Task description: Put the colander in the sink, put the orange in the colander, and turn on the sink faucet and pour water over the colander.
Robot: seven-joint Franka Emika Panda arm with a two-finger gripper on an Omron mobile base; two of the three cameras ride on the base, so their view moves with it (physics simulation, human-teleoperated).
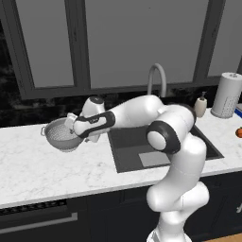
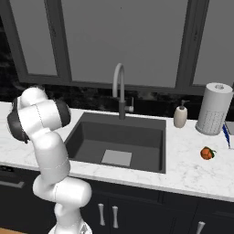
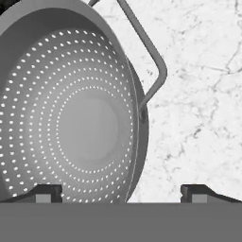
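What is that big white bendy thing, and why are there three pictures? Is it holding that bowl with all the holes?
The white bendy thing is a robot arm in a pretend, computer-drawn kitchen. Two pictures come from cameras behind it, one on each side. The third comes from a camera on its hand, looking down past its fingertips.

The bowl with holes is a colander for washing fruit. It sits on the white marble counter, left of the dark sink. The gripper is open above the colander's rim, so it holds nothing yet.

Behind the sink stands the faucet, with a soap bottle and a paper towel roll to the right. A small orange lies near them.
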